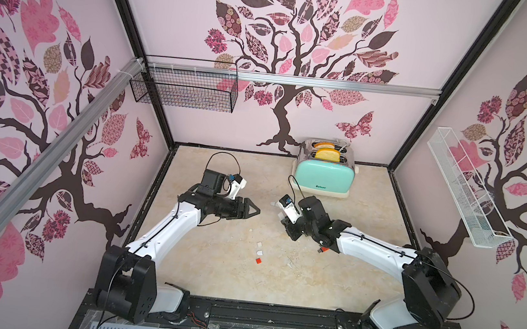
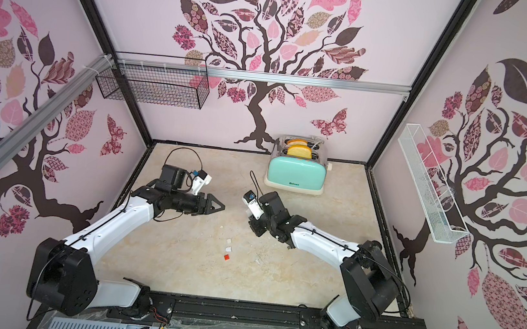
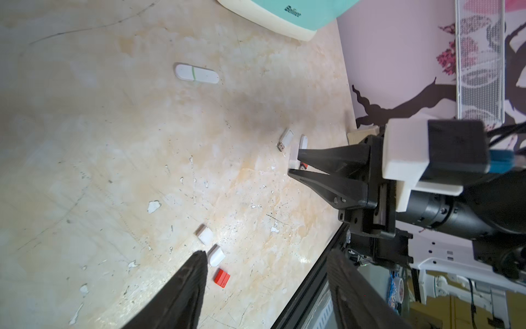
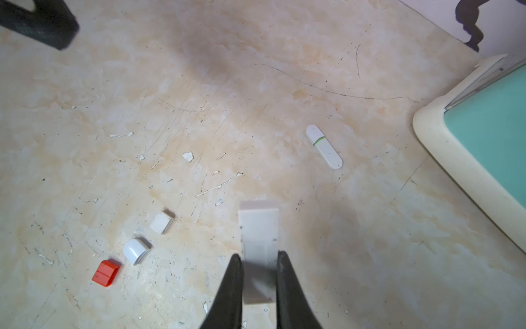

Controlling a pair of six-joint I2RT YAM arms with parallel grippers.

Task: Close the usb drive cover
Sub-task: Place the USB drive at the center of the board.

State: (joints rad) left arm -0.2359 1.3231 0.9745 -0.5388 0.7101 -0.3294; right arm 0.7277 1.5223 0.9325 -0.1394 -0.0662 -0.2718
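Right wrist view: the right gripper (image 4: 259, 255) pinches a white USB drive (image 4: 258, 228) by its rear half, and the rest stands out past the fingertips above the table (image 4: 370, 256). In a top view the drive (image 1: 280, 215) hangs just right of and below frame centre, between the two arms. No metal plug shows at its far end, only a squared plastic cover (image 4: 258, 205), so I judge this stick is capped. The left gripper (image 3: 264, 253) is spread wide, empty and clear of it.

The drive's long axis runs in line with the right fingers. As best I can tell from a top view, the covered end points toward the upper left of the frame.

Next I'd set it down beside the green-banded drive (image 4: 324, 146). Then I'd pair the bare-plug drive (image 3: 285, 140) with a loose cap: the square white cap (image 4: 161, 222), the rounded white cap (image 4: 136, 250) or the red cap (image 4: 106, 272).
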